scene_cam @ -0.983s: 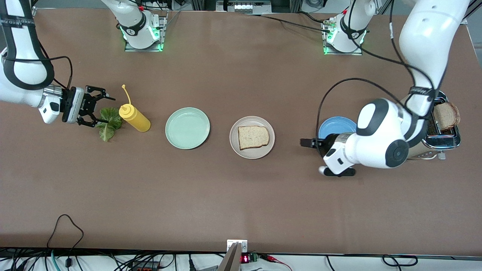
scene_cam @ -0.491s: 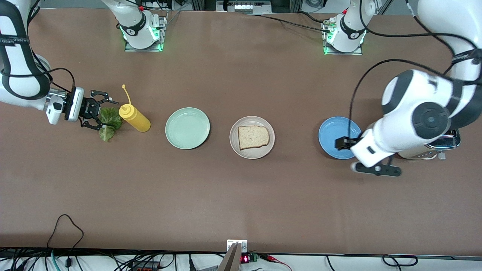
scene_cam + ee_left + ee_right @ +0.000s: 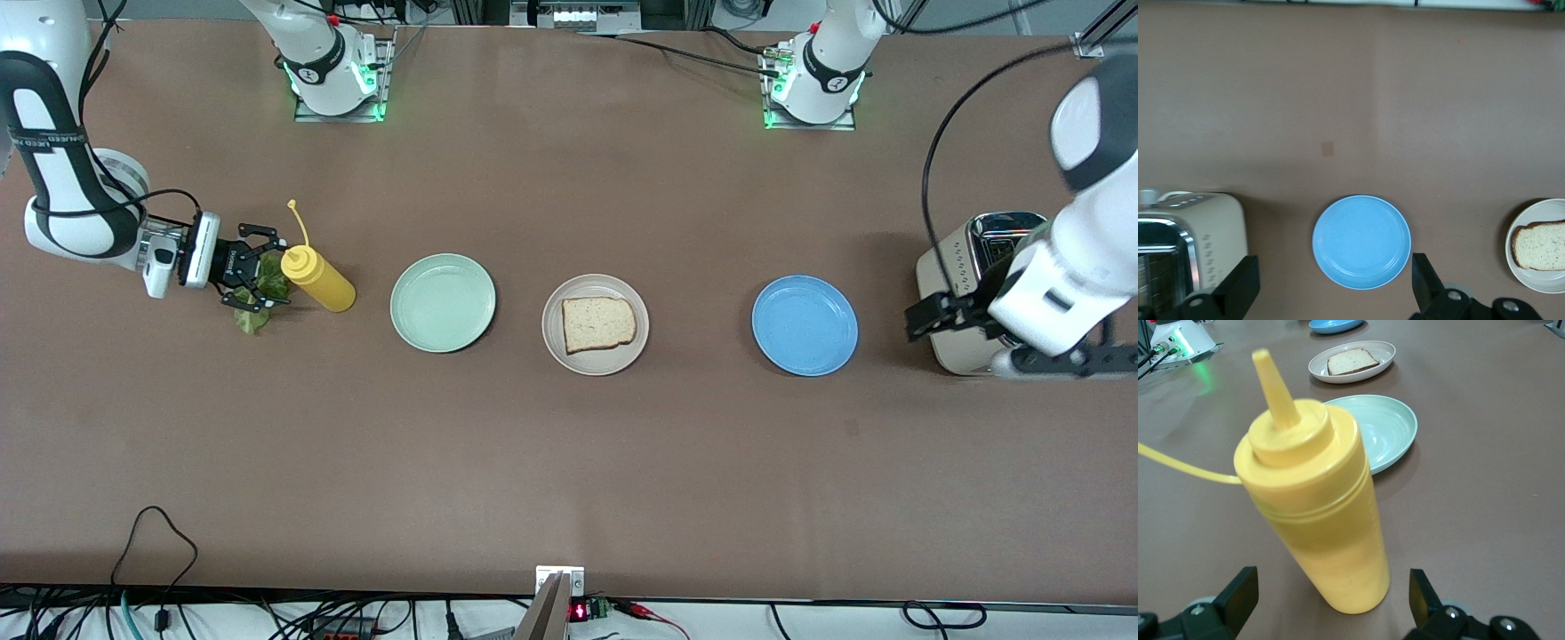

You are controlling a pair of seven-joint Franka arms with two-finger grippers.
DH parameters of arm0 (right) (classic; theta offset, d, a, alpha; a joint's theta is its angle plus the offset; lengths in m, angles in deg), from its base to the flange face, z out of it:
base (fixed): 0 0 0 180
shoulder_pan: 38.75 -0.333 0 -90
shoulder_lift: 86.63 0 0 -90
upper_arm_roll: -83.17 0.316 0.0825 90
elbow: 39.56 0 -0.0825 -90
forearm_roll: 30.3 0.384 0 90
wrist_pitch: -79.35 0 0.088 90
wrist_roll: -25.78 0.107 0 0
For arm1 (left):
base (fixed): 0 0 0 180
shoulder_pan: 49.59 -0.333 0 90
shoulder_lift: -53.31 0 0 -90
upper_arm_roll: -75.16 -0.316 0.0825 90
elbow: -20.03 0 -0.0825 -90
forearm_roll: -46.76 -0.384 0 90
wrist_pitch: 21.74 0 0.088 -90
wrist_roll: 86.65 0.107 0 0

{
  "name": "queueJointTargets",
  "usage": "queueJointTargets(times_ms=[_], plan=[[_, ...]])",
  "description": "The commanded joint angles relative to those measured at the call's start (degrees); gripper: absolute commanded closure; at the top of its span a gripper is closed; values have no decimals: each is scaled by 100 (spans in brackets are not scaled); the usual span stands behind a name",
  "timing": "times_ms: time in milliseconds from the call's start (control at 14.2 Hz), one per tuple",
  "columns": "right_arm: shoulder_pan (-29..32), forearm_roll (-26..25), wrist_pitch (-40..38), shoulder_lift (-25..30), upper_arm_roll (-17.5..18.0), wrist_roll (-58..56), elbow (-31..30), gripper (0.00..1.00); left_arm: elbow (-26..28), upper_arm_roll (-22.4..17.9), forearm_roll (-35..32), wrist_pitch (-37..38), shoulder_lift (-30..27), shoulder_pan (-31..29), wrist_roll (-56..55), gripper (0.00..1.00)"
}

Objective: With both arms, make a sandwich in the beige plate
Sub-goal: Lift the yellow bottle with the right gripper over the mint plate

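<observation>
Spanning everything, brown table (image 3: 569, 462) matte.

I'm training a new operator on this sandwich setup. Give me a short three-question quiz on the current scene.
1. True or false: the beige plate holds one bread slice.
2. Which object stands beside the lettuce leaf? A) toaster B) yellow squeeze bottle C) blue plate
3. Fill in: the right gripper is over the ____, fingers open.

Key: 1 true. 2 B, the yellow squeeze bottle. 3 lettuce leaf.
</observation>
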Motion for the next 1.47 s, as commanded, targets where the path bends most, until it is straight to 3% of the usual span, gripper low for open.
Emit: queueJointTargets(times_ms=[0, 281, 632, 702, 913, 1053, 1264, 1404], plan=[[58, 275, -149, -117, 65, -280, -2, 0, 528, -249, 143, 73, -594, 75, 420, 0], [-56, 539, -150, -153, 118, -280, -2, 0, 882, -205, 170, 477, -1044, -110, 667, 0], [-171, 768, -132, -205, 162, -271, 7, 0, 1285, -161, 178, 425, -1315, -207, 553, 0], [-188, 777, -132, -205, 162, -271, 7, 6, 1399, -161, 178, 373, -1412, -207, 553, 0], [-188, 777, -132, -205, 162, -271, 7, 62, 1444, -152, 178, 372, -1501, -216, 561, 0], [-197, 777, -123, -205, 162, -263, 7, 87, 1471, -152, 178, 451, -1545, -233, 658, 0], [-223, 812, -62, -135, 171, -166, 42, 100, 1471, -170, 178, 461, -1528, -460, 728, 0], [-311, 970, 17, -4, 171, 0, 60, 100, 1497, -170, 239, 268, -1475, -550, 834, 0]])
